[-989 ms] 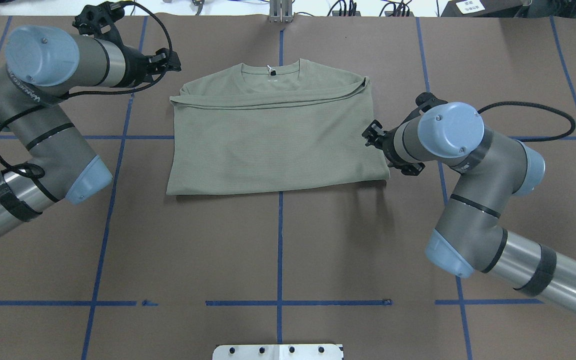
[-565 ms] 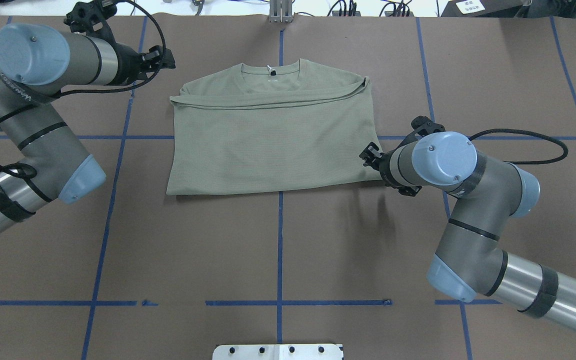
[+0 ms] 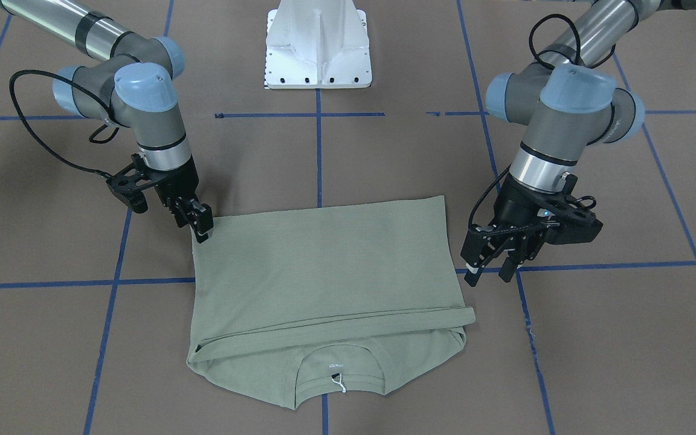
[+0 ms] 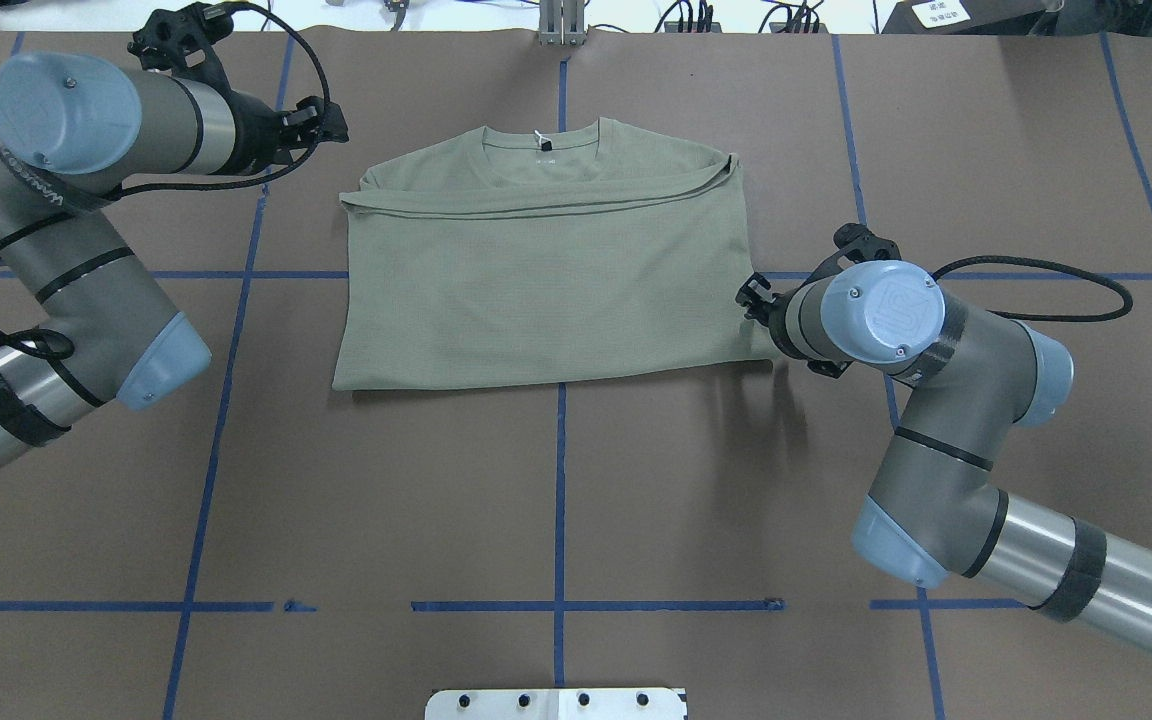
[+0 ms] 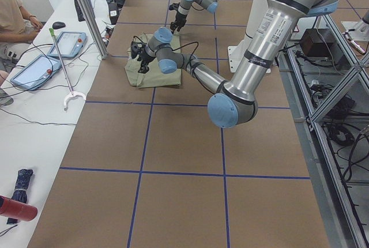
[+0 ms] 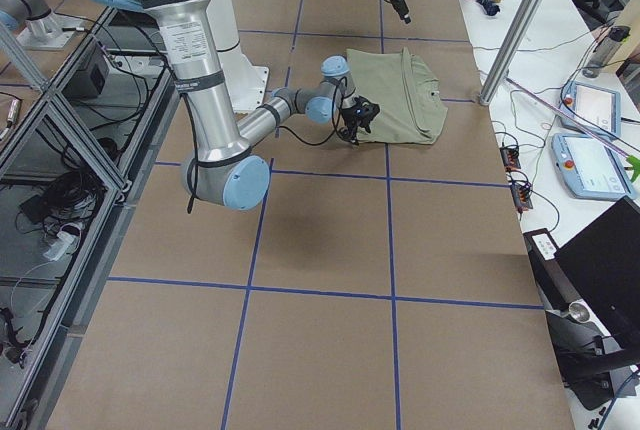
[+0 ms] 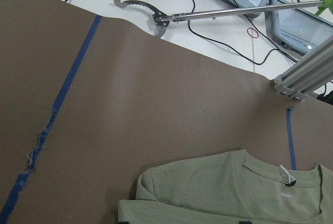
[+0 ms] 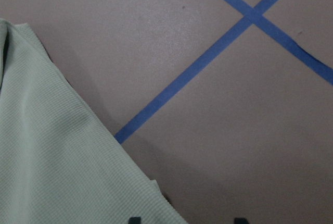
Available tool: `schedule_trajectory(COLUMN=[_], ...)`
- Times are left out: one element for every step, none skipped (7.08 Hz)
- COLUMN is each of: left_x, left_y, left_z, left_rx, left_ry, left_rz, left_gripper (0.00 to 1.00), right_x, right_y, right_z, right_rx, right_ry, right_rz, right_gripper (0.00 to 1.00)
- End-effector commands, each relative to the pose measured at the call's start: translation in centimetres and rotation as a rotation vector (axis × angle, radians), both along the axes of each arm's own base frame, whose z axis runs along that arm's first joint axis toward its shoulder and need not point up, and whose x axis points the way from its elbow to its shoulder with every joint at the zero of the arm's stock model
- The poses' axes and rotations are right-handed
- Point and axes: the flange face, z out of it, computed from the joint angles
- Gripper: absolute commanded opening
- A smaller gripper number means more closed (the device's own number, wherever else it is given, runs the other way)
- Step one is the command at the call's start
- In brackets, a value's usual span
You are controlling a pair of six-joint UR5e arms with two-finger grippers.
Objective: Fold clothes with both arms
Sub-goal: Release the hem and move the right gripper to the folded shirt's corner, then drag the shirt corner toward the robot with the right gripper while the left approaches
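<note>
The sage-green shirt (image 4: 546,290) lies flat on the brown table, folded into a rectangle, collar and white neck tag at the far side; it also shows in the front view (image 3: 324,272). My right gripper (image 4: 748,298) is low at the shirt's near right corner (image 3: 200,226). In the right wrist view its two fingertips (image 8: 134,219) stand apart at the shirt's edge (image 8: 52,156), so it is open and holds nothing. My left gripper (image 4: 328,118) hovers open and empty, off the shirt's far left corner (image 3: 490,277). The left wrist view shows the collar (image 7: 281,182).
Blue tape lines (image 4: 561,480) grid the table. The white pedestal base (image 3: 318,48) stands at the robot's side. A metal post (image 4: 561,20), cables, tablets and a grabber tool (image 7: 156,18) lie past the table's far edge.
My right gripper has moved along the shirt's right edge toward the robot and sunk to the near right corner. My left gripper has drawn back a little to the left. The shirt has not moved.
</note>
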Motion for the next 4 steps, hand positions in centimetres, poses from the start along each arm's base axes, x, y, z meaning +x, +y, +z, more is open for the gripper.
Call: schedule_trajectory(left_x=[-0.09, -0.08, -0.08, -0.09], left_y=[-0.13, -0.15, -0.12, -0.08], left_z=[-0.02, -0.13, -0.03, -0.1], left_rx=[0.013, 0.013, 0.013, 0.013], left_ry=[-0.011, -0.009, -0.01, -0.009], left_rz=[0.006, 0.006, 0.008, 0.009], left_gripper=[0.76, 0.76, 0.76, 0.76], right_x=[0.01, 0.11, 0.3, 0.42], right_y=[0.14, 0.26, 0.4, 0.42], right_z=[-0.15, -0.52, -1.11, -1.0], right_rx=[-0.006, -0.003, 0.003, 0.001], right_ry=[-0.007, -0.015, -0.025, -0.025], right_rz=[0.002, -0.002, -0.003, -0.007], right_gripper=[0.18, 0.0, 0.0, 0.0])
